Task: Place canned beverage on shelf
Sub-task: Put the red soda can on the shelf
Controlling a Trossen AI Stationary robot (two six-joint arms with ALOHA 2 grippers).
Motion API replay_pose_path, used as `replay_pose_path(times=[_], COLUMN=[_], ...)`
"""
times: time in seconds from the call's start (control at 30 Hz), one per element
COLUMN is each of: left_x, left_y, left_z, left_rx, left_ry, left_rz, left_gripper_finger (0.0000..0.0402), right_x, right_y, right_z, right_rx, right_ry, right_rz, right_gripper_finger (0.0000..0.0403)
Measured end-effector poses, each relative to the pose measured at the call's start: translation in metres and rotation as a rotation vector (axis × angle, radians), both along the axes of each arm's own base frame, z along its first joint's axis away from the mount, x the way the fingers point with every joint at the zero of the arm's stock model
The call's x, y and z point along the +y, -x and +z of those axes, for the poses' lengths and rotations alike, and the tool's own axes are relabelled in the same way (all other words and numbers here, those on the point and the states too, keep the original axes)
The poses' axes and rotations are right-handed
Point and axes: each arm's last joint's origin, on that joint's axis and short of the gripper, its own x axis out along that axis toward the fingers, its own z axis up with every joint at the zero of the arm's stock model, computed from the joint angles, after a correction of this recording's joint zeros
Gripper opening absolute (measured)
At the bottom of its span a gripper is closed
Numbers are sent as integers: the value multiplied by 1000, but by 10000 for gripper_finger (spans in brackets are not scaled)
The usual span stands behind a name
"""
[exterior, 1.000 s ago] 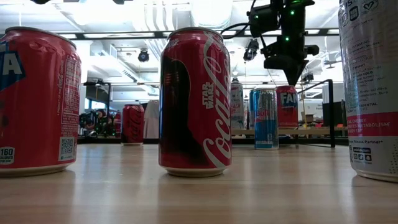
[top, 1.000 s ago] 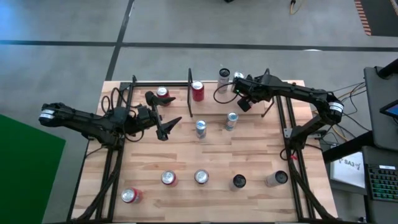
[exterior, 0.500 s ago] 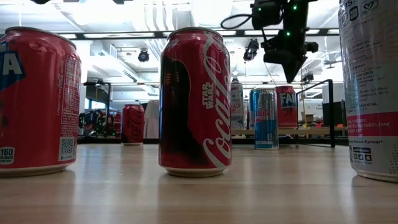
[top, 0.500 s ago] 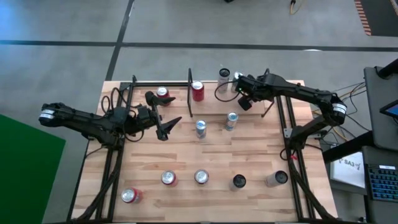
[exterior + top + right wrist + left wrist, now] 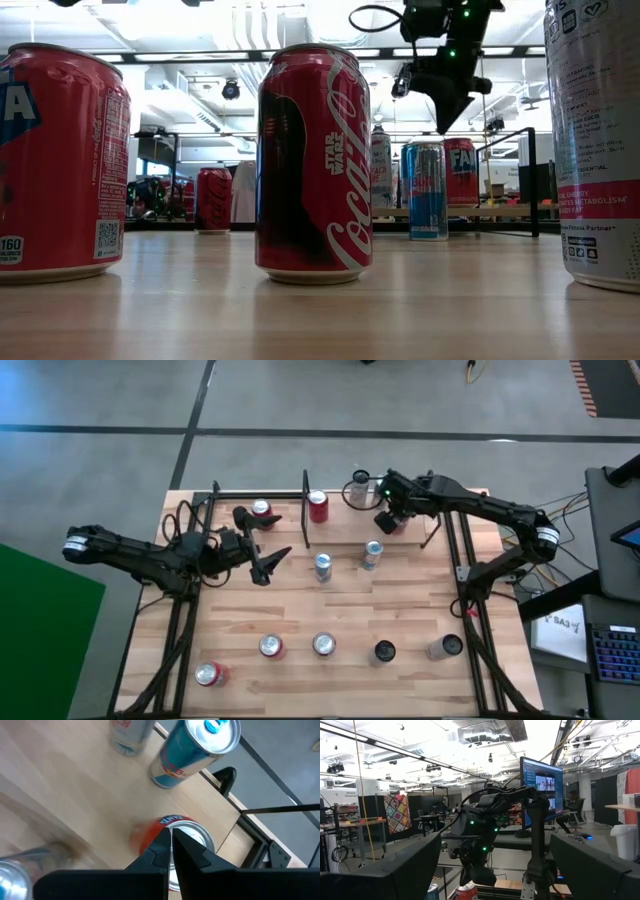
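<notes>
plank tabletop [image 5: 330, 615] strewn with cans; shelf [image 5: 262, 495] at the back, right of centre. right gripper [image 5: 388, 520], clenched and empty, hovers above a red can [image 5: 186, 836], seemingly picking its target; next, part the fingers and descend. left gripper [image 5: 270, 563] waits, jaws released.
</notes>
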Motion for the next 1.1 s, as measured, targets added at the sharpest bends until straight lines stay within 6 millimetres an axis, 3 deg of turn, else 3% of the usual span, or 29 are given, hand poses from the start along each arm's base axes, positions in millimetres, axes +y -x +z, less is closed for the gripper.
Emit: replay_pose_path(times=[0.7,1.1], left_x=[0,0], left_y=[0,0], left_z=[0,0], left_rx=[-6,-7], left_ry=[4,4], left_rz=[-1,-1], left_gripper_finger=[359,359], right_x=[-3,-6], right_y=[4,10], right_z=[-20,-20], right_rx=[45,85], right_ry=[23,63], right_rz=[-51,-91], right_gripper_finger=[9,9])
